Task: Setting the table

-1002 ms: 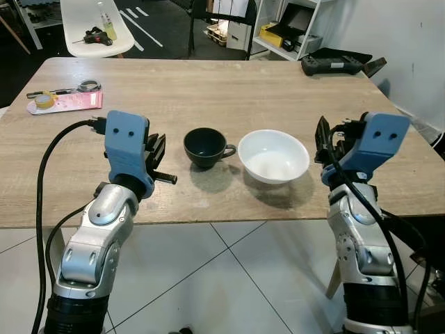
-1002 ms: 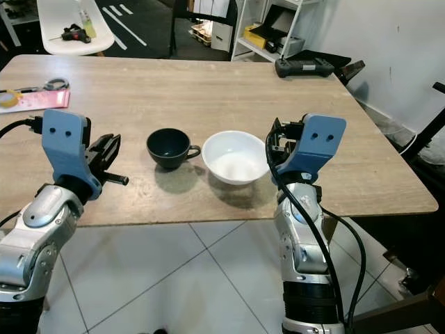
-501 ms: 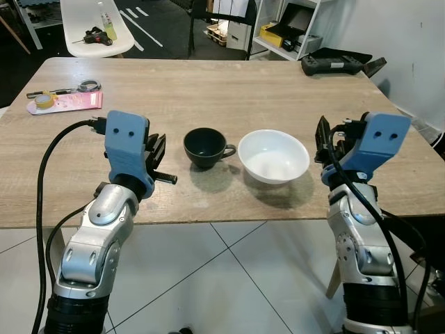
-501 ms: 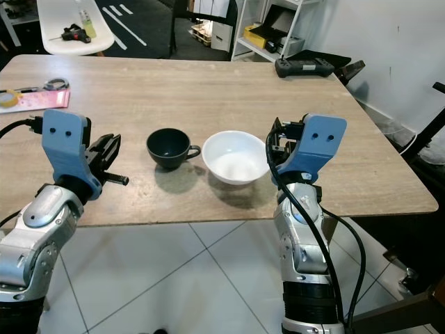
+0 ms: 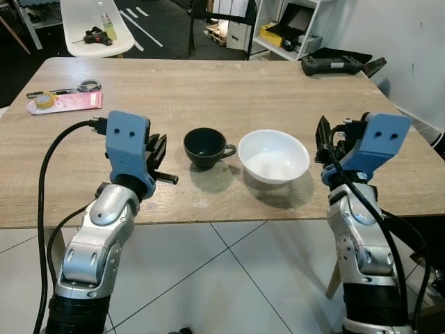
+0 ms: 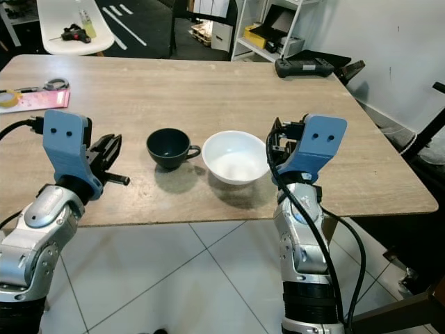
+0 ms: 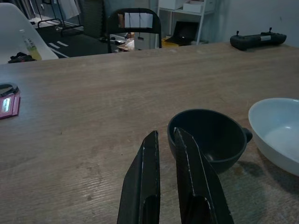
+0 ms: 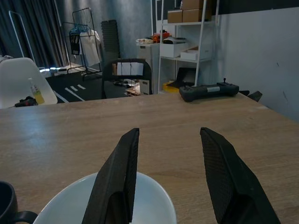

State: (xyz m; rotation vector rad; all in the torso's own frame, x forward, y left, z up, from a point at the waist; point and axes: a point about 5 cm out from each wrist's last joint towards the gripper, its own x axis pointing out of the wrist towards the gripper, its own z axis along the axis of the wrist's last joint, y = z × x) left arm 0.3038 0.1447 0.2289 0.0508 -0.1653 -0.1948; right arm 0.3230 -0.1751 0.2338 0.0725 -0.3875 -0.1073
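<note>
A dark cup [image 5: 205, 147] with its handle turned toward a white bowl [image 5: 273, 156] stands beside that bowl on the wooden table [image 5: 208, 90], near the front edge. My left gripper [image 5: 158, 149] hovers just left of the cup, its fingers slightly open with nothing between them; in the left wrist view the left gripper [image 7: 164, 133] points at the cup [image 7: 208, 140]. My right gripper [image 5: 324, 139] is held open just right of the bowl, and in the right wrist view the right gripper [image 8: 169, 131] spreads above the bowl's rim [image 8: 140, 200].
A pink packet with tape and scissors [image 5: 64, 101] lies at the table's far left. A black controller [image 5: 332, 64] rests at the back right corner. Behind the table stand a white chair [image 5: 94, 28] with tools on it and shelving [image 5: 292, 28].
</note>
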